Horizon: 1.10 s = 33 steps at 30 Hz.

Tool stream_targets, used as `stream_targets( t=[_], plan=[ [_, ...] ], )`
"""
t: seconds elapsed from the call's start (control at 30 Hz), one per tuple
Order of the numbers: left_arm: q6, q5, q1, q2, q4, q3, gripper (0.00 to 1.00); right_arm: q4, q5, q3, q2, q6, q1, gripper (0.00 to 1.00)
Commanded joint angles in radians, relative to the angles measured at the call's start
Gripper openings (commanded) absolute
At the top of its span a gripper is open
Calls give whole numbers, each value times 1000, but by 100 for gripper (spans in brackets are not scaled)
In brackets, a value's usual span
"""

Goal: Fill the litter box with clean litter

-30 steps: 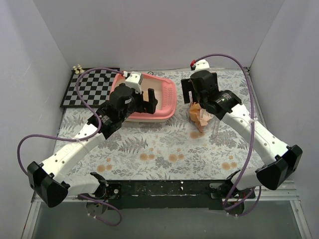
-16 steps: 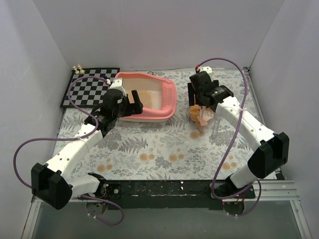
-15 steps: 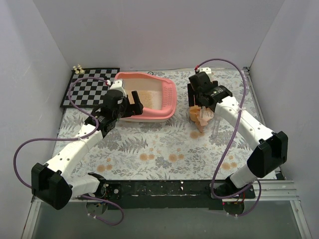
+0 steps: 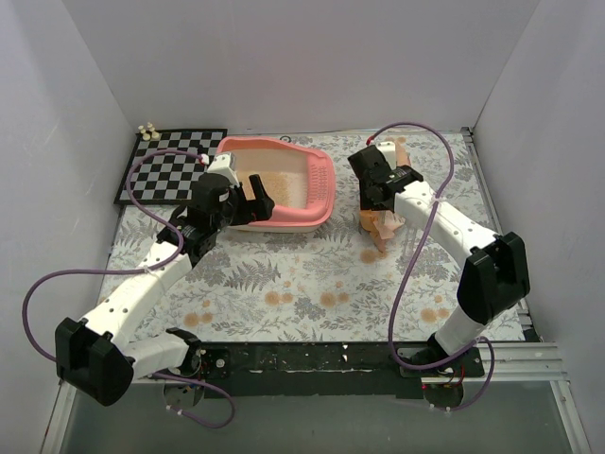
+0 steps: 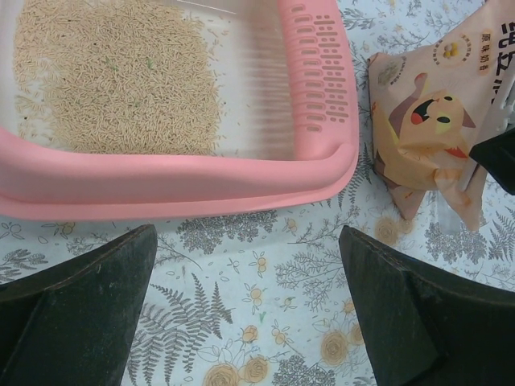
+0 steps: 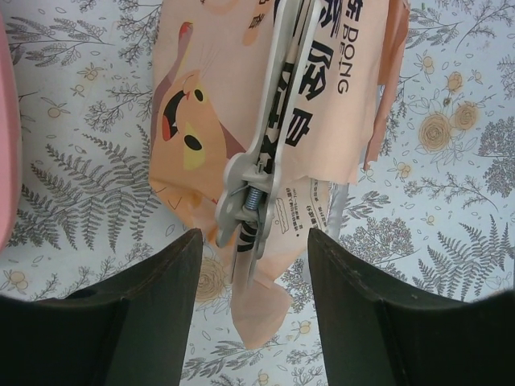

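The pink litter box [image 4: 321,194] sits at back centre, with beige clean litter [image 4: 274,184] spread over part of its floor. In the left wrist view the clean litter [image 5: 121,80] lies behind the near rim [image 5: 185,181], with the slotted grille [image 5: 322,80] on the right. My left gripper [image 5: 248,241] hangs wide open and empty just in front of the box. My right gripper [image 6: 253,237] is open above the crinkled orange bag [image 6: 209,96]. The lower end of a grey metal spring tool [image 6: 265,145] lies between its fingers with gaps on both sides.
A checkerboard [image 4: 170,165] lies at back left with small pale pieces [image 4: 146,130] at its corner. A floral cloth [image 4: 312,274] covers the table, with white walls on three sides. A translucent strip [image 6: 338,205] shows by the bag's right edge.
My left arm has drawn back toward the near left, uncovering the litter box. My right gripper has shifted over the bag and its jaws have narrowed.
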Motion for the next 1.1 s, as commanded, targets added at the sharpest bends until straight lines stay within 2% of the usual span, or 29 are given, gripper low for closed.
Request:
stream_targets(
  t=[0.0,0.07,0.3,0.37,0.43,0.5,0.57,0.87,1.0,1.07],
  plan=[
    [21,12,2,-33,28,-20,98,18,77,7,13,46,0,61],
    [23,15,2,-34,30,-21,98,30,93,7,13,47,0,57],
    [28,21,2,-31,41,-32,98,43,114,18,26,41,0,53],
    [28,24,2,-31,45,-35,98,43,114,21,30,43,0,48],
    [31,18,2,-33,42,-36,98,38,122,27,36,44,0,39],
    [34,17,2,-36,42,-40,98,47,131,21,32,44,0,25],
    [37,14,2,-36,42,-40,98,49,142,18,26,41,0,2],
    [41,14,2,-29,25,-9,98,87,160,-2,-91,-57,9,1],
    [64,69,2,-36,47,-12,98,46,107,55,-135,-140,55,1],
    [84,122,2,-49,109,-45,98,17,82,87,-145,-186,103,1]
  ],
)
